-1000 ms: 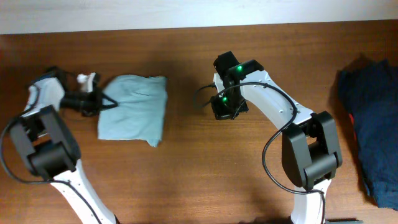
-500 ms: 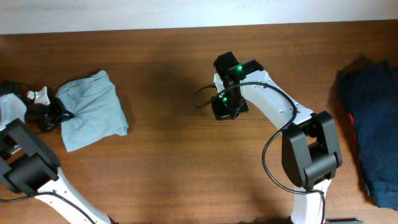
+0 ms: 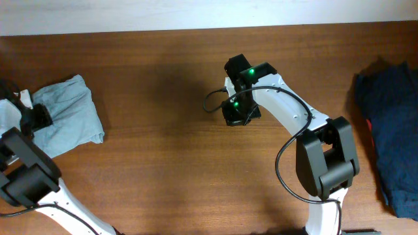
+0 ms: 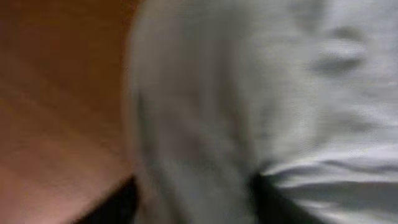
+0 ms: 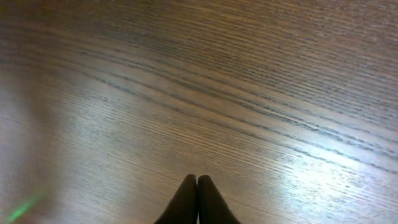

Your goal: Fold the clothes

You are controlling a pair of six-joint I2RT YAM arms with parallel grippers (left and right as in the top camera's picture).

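Pale grey-blue T-shirt (image 3: 68, 121) lying at 9 o'clock on the table (image 3: 163, 170), folded down to 1 compact wrinkled packet; folding seemingly done, only a regrip and adjustment left. Left gripper (image 3: 36, 117) low at the packet's 9 o'clock edge, jaws parted astride blurred cloth, apparently not pinching. Right gripper (image 5: 198, 182) near centre, aimed down, fingers pressed together, holding nothing.

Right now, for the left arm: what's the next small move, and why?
Probably move the left gripper to the right over the T-shirt and close on it again. The shirt lies as a folded bundle at the left edge of the table, and the wrist view, though blurred, shows the fingers apart with fabric between them. The right gripper is shut over bare wood, far off.
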